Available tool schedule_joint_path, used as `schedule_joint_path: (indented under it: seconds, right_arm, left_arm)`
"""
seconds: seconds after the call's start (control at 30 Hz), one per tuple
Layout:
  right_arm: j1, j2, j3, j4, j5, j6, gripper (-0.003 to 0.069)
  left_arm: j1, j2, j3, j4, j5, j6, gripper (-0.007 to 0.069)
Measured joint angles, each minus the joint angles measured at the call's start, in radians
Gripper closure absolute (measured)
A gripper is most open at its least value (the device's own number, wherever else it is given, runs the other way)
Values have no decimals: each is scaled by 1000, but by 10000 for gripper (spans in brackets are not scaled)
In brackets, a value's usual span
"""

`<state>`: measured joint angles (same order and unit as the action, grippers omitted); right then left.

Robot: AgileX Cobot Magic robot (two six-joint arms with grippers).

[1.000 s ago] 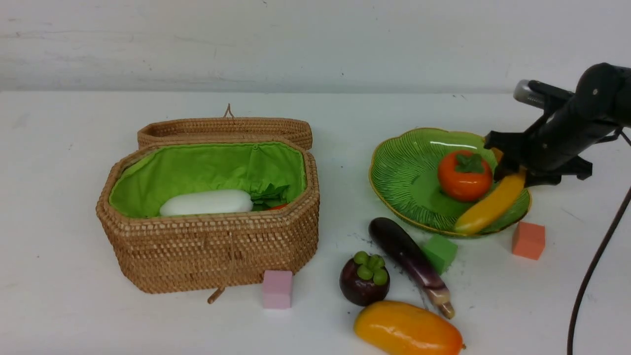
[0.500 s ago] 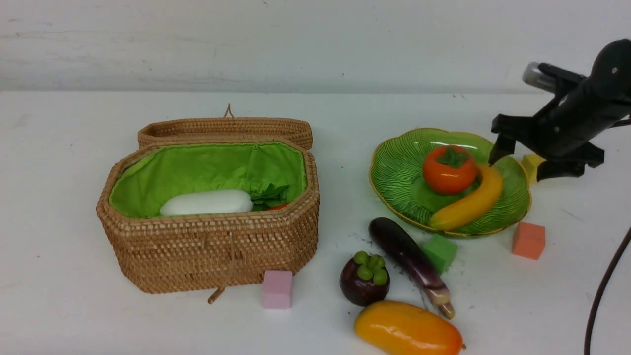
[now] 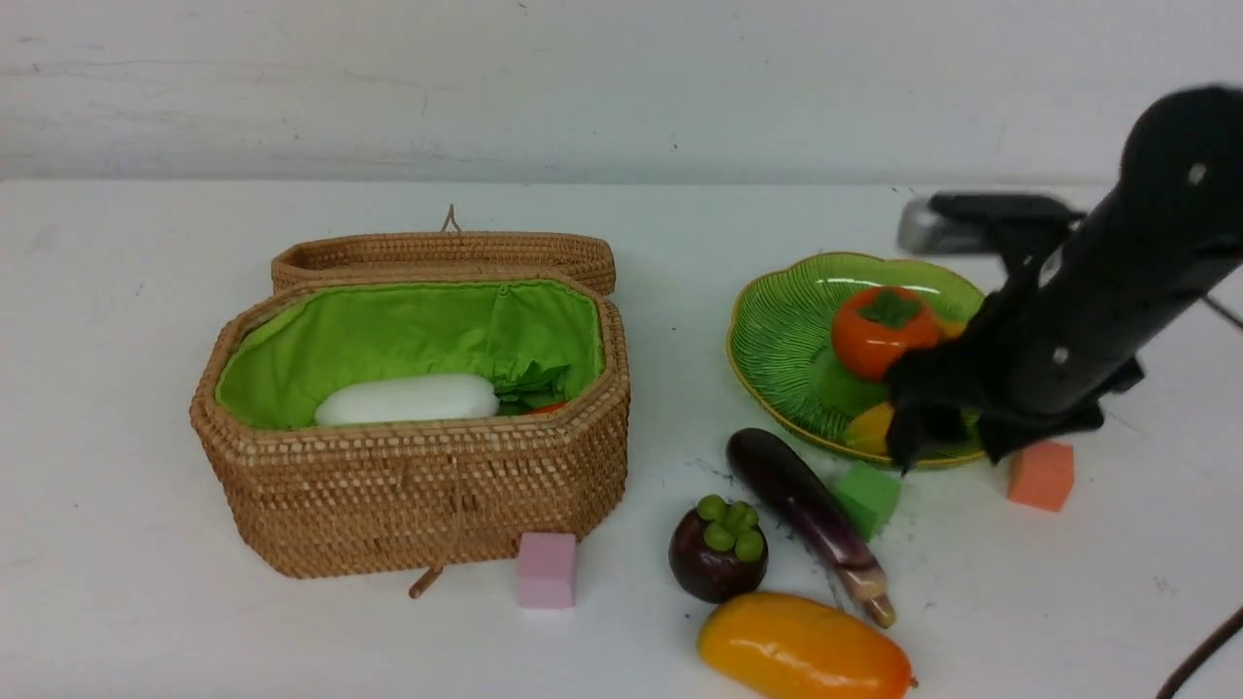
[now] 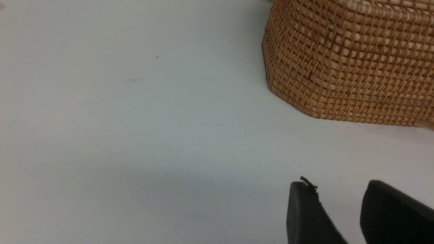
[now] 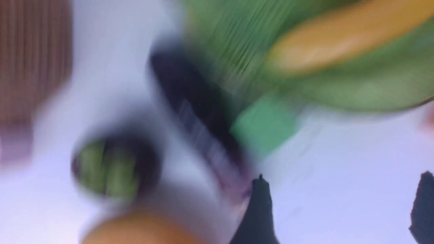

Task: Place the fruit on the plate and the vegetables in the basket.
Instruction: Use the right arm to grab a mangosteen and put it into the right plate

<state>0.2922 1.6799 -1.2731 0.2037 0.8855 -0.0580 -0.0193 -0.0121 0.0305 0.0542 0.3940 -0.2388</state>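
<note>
The plate (image 3: 782, 335) sits at 3 o'clock on the table. Two fruits lie in it: the persimmon (image 3: 879, 330) upright near the middle, and the banana (image 3: 869, 425) along the 6 o'clock rim, mostly hidden behind the right gripper (image 3: 947, 449). Fruit belongs there, so both read as sorted.

The gripper hangs over that near rim, blurred. The right wrist view shows its jaws spread wide with nothing between them, which suits a claw free for the next piece. Its camera looks down on the unsorted cluster at the plate's 7 o'clock. There the eggplant (image 3: 806, 510) lies slantwise, touching or just beside a green cube (image 3: 867, 495). The mangosteen (image 3: 719, 549) is just beside the eggplant at its 9 o'clock, and the mango (image 3: 804, 649) lies at 6 o'clock of both. An orange cube (image 3: 1041, 476) rests at the plate's 5 o'clock and is no part of the sorting.

At 9 o'clock the basket (image 3: 418, 495) stands with its lid (image 3: 442, 254) thrown back toward 12 o'clock, leaving the mouth free for vegetables. The radish (image 3: 408, 398) lies on the green lining, with a red-orange sliver at its 3 o'clock that is probably the carrot (image 3: 549, 408). A pink cube (image 3: 547, 569) sits just beside the basket's 5 o'clock wall.

The left gripper (image 4: 337, 203) hangs low over bare table near a basket corner. Its fingers are a little apart on nothing, and it is likely parked clear of the right arm.
</note>
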Motion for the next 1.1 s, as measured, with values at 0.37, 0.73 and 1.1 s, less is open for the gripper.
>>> schedule_joint_path:
  seconds: [0.37,0.73,1.1]
  right_arm:
    - [238,27,-33,94,-153,-61,90]
    - [240,205,-89,135,-119,40,17]
    - [240,278,-90,155,-189,33,68]
  left_arm:
    - [0,0,0,0,0,0,386]
    - [0,0,0,0,0,0,386]
    - [0,0,0,0,0,0,386]
